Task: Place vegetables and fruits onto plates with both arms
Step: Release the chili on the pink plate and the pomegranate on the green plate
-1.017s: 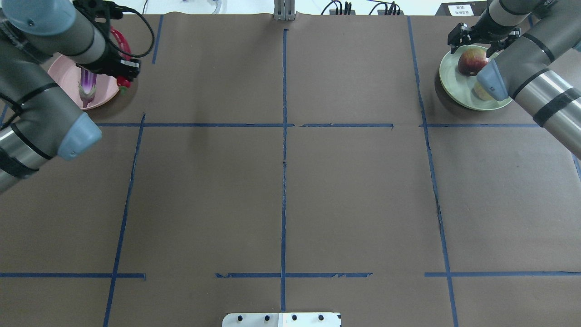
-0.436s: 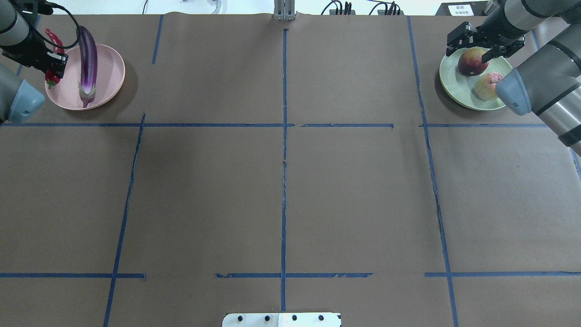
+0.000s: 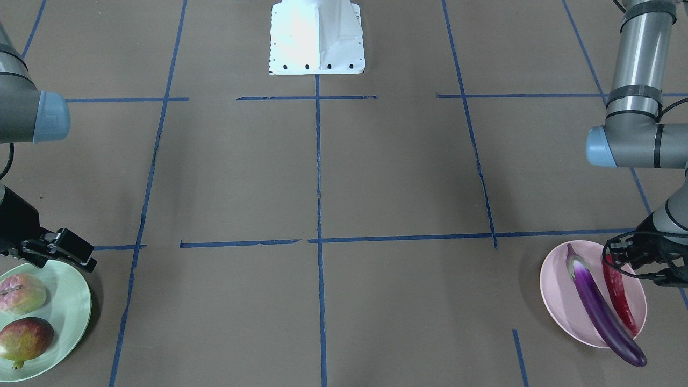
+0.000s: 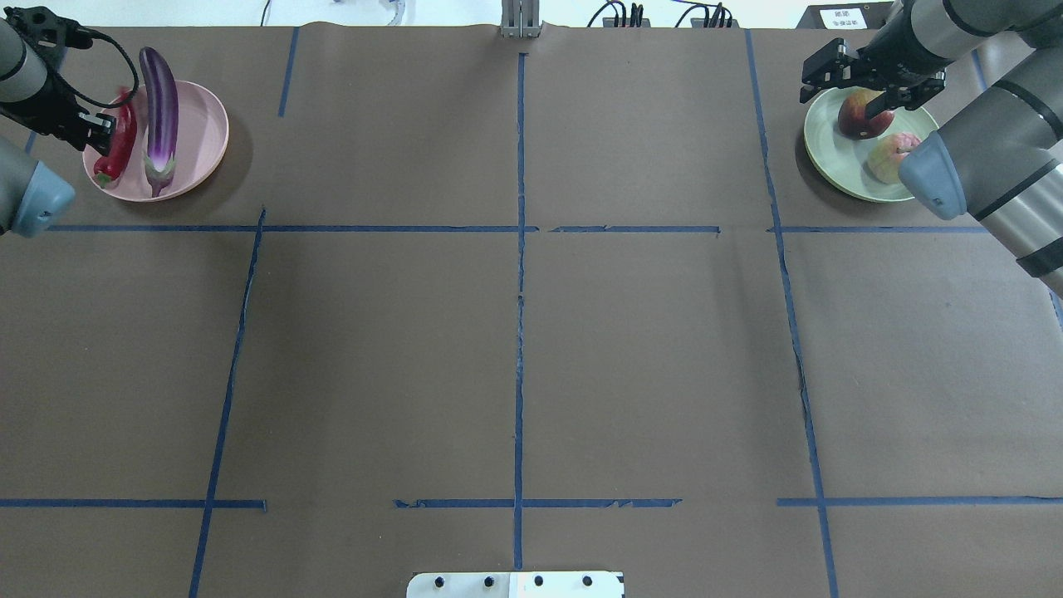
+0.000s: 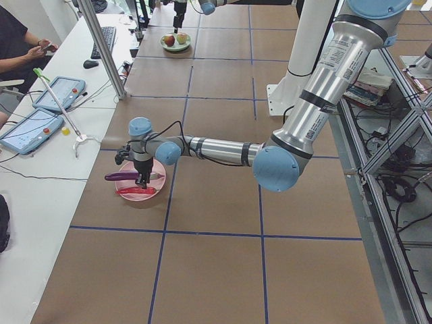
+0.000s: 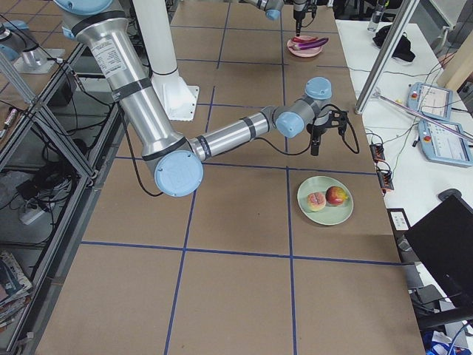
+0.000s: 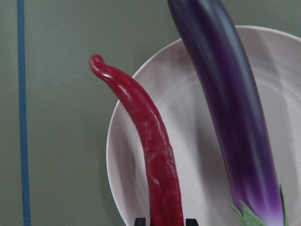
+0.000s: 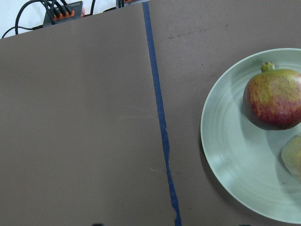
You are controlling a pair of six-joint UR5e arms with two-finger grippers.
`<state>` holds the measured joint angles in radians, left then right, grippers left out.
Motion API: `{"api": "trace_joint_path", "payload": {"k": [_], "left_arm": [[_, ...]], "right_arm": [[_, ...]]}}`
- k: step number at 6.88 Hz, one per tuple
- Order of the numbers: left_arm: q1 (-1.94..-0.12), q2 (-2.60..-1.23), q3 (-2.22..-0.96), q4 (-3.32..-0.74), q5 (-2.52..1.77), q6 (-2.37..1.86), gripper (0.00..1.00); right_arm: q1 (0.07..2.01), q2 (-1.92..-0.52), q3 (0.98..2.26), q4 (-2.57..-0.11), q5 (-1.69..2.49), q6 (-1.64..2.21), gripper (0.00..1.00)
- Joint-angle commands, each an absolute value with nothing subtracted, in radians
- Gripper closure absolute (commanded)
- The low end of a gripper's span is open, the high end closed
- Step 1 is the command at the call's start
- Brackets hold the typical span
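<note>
Brown paper covers the bench (image 4: 515,332), marked off into rectangles by blue tape lines (image 4: 520,249).

At the far left corner in the overhead view sits the pale pink plate (image 4: 199,133). The red chili pepper (image 4: 116,149) lies along its outer left side. Its curled tip pokes out past the far rim, as the left wrist view shows. The left end effector (image 4: 98,131) points down over the chili's stem end, with a black fingertip showing close on either side of it. Whether the fingers are clamped on the chili or have let go I cannot tell. Just right of the chili, with a strip of plate between them, lies the purple eggplant (image 4: 159,108). Its whitish, green-capped end rests inside the plate toward the robot, and its dark tip overhangs the far rim.

At the middle of the near edge stands the white base block (image 4: 515,584).

At the far right corner sits the pale green plate (image 4: 835,162) with both fruits on it. The red-yellow pomegranate-like fruit (image 4: 855,120) is the farther one, and the pink-and-green peach (image 4: 889,156) is just beside it, nearer the robot. The right end effector (image 4: 851,87) hangs raised off the plate's near left side. Its fingers are spread wide and it grips nothing.
</note>
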<state>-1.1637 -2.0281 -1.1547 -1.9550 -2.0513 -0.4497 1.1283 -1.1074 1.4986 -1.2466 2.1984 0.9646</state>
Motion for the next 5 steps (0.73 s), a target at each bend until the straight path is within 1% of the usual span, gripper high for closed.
{"api": "trace_joint_path", "payload": {"k": [1, 2, 3, 4, 5], "left_arm": [[-1.170, -2.031, -1.163, -1.965, -2.071, -0.451, 0.00], [-1.208, -2.026, -1.181, -1.960, -2.198, -0.451, 0.00], [-1.263, -2.005, -1.233, -1.953, -2.292, -0.451, 0.00], [-1.278, -1.908, -1.356, -1.944, -2.316, -0.453, 0.00], [-1.279, -1.838, -1.497, -1.849, -2.316, -0.456, 0.00]], "right_arm": [[1.129, -1.168, 1.572, -1.249, 2.201, 0.968, 0.00], [1.131, -1.266, 1.670, -1.250, 2.213, 0.966, 0.00], [1.138, -1.370, 1.757, -1.253, 2.223, 0.965, 0.00], [1.156, -1.453, 1.844, -1.312, 2.224, 0.950, 0.00], [1.166, -1.504, 1.930, -1.413, 2.226, 0.896, 0.00]]}}
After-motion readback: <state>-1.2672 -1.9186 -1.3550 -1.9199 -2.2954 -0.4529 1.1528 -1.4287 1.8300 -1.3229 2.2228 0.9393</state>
